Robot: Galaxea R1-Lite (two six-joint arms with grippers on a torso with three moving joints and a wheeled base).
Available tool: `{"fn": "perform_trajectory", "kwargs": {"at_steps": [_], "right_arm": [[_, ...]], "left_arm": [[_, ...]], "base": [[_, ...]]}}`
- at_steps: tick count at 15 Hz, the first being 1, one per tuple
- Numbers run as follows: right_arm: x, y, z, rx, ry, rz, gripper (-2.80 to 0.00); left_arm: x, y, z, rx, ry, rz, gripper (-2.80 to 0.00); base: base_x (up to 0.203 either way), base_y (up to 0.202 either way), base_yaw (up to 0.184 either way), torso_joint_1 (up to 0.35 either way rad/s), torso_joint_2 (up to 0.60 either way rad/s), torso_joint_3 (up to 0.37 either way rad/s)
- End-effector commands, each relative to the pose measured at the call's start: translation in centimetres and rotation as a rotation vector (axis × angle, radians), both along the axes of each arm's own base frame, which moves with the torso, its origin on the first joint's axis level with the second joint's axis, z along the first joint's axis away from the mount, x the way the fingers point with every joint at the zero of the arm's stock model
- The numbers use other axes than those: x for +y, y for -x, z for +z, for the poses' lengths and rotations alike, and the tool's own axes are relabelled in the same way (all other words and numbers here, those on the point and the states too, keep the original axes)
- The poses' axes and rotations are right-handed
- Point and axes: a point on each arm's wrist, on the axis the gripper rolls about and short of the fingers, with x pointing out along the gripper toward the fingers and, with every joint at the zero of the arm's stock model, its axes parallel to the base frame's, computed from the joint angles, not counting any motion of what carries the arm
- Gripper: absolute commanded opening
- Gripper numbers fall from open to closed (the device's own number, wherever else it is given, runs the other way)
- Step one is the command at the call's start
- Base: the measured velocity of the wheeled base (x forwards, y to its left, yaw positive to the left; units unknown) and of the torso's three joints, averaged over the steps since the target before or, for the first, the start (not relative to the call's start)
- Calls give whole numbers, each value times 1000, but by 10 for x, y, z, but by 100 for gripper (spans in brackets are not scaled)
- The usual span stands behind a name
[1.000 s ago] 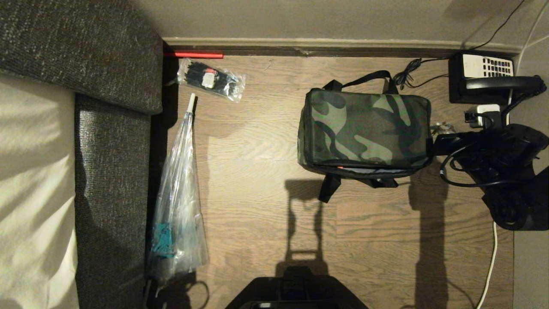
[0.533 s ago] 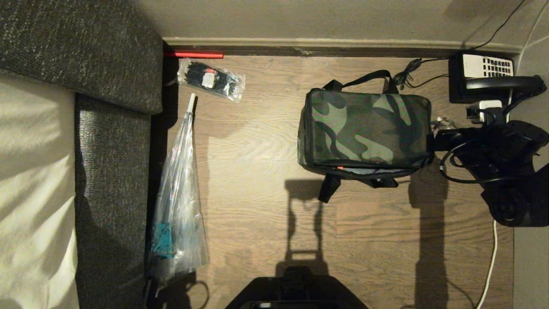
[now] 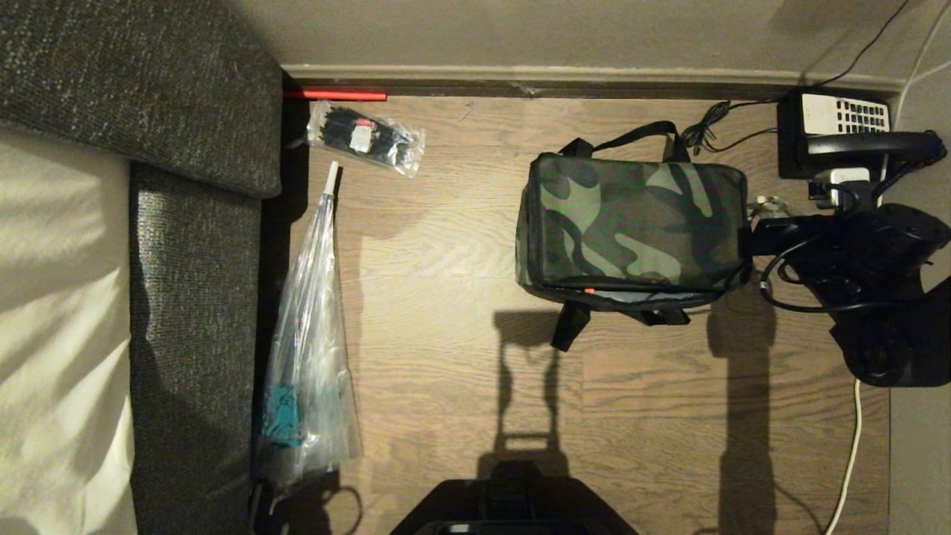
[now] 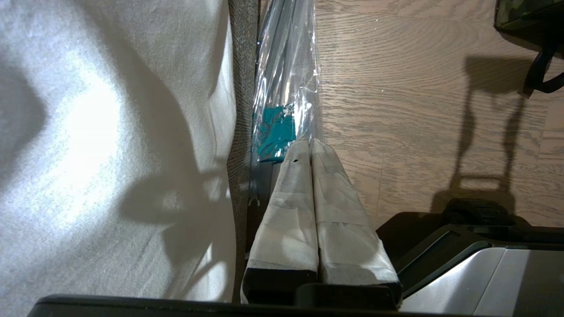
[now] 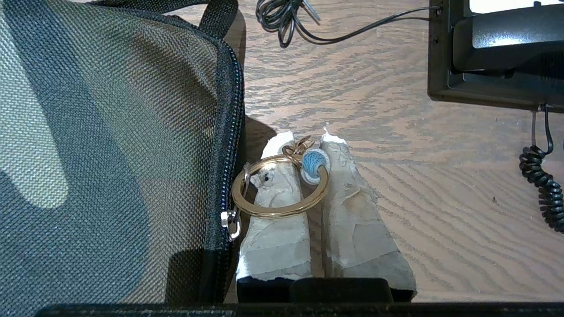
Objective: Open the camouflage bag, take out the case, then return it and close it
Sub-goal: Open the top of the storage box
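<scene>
- Right tool [image 5: 304,143] sits at the right end of the camouflage bag [image 3: 631,223], its two taped fingers [image 5: 275,211] drawn together on the light blue loop [image 5: 313,165] of the zip pull, which sits in the narrow slit between them.
- Just above those fingers lies a gold key ring [image 5: 280,185]; it runs from the blue loop across to the small metal zip slider [image 5: 231,220] on the bag's edge, directly beside the tool.
- In the head view this right tool [image 3: 758,241] touches the bag's right end, with the arm's black body and looped cable trailing away behind it.
- The bag lies on the wooden floor [image 3: 446,334] with its lid shut along the top; a thin sliver of red shows at the near seam, and black straps poke out at the far and near sides.
- The case is in plain view.
- Beyond the right tool's tips, well apart from them, stands a black desk telephone [image 3: 847,134] with a white keypad; its coiled cord [image 5: 542,189] hangs to one side of the tool.
- Left tool [image 4: 310,147] is parked far from the bag, fingers pressed together and empty, its tips over a clear plastic-wrapped umbrella [image 3: 312,334] beside the grey sofa [image 3: 193,297].
- A small bag of black cable ties [image 3: 364,137] lies near the umbrella's tip by the wall.
</scene>
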Motion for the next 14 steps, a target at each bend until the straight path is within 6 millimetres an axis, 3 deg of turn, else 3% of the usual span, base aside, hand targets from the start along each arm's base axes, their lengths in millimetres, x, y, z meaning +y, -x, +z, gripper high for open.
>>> {"fn": "perform_trajectory", "kwargs": {"at_steps": [1,14], "right_arm": [[0,-2,3,-18,3,0,-280],[-1,1,9,-28,-43,13,-280]], "left_arm": [[0,0,0,2,0,0,-280],[0,0,0,2,0,0,-280]], "base": [[0,0,0,0,0,0],[0,0,0,0,0,0]]}}
